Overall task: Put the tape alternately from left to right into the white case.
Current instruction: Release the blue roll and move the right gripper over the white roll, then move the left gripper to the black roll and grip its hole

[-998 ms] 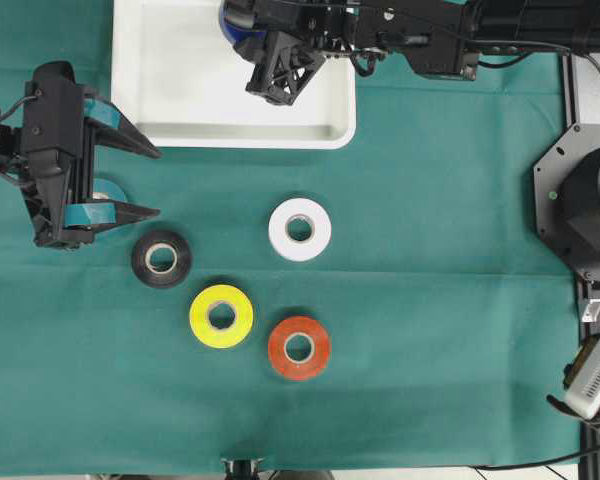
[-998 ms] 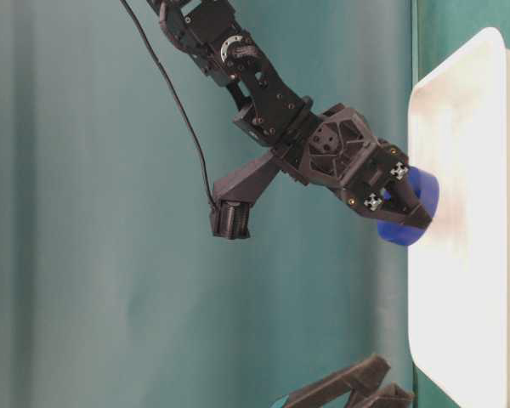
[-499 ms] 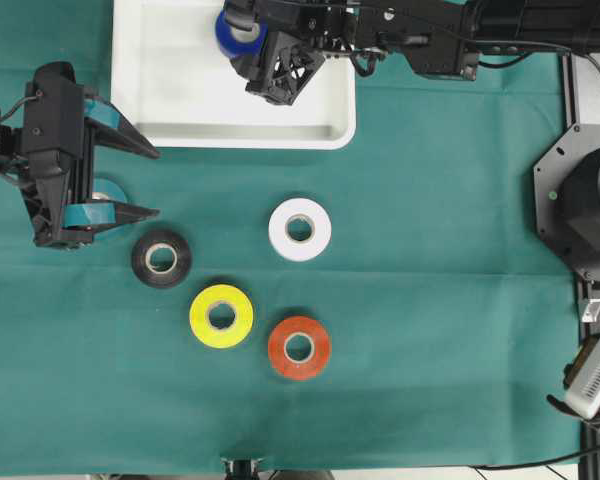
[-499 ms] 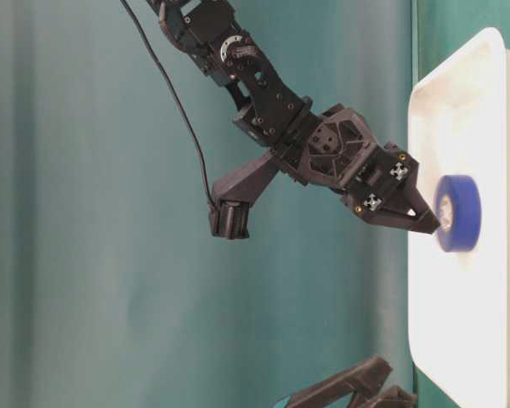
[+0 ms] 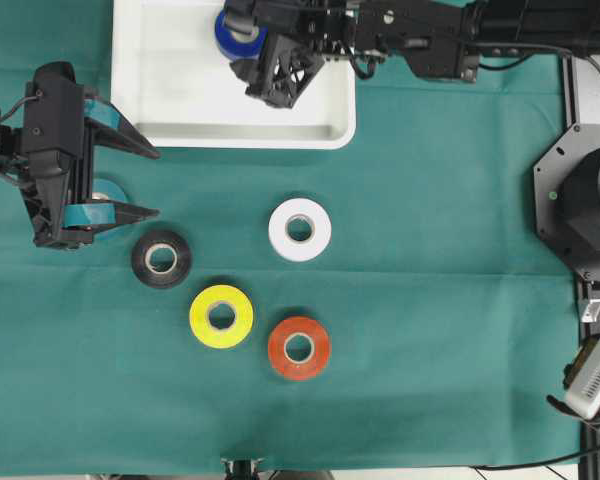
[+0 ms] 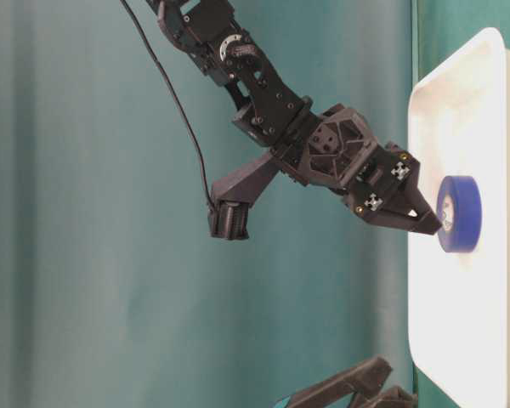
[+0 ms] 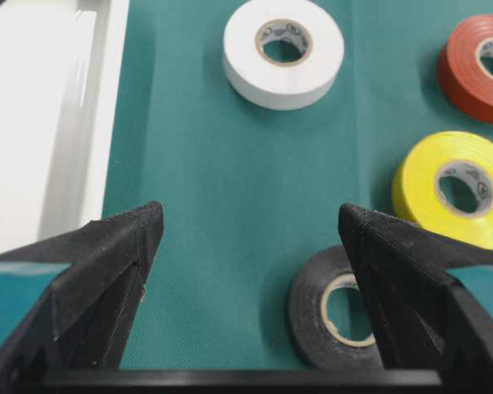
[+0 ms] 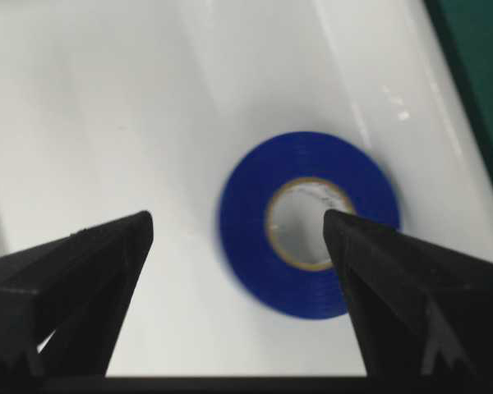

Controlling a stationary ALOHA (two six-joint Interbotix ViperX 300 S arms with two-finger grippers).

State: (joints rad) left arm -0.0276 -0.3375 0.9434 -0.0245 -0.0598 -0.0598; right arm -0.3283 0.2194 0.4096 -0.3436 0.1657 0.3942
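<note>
With the blue roll lying flat in the white case beneath your spread, empty right gripper, the teal roll lay directly under your wide-open left gripper.

Probably a robotics lab, green cloth-covered bench, two fixed arms
</note>
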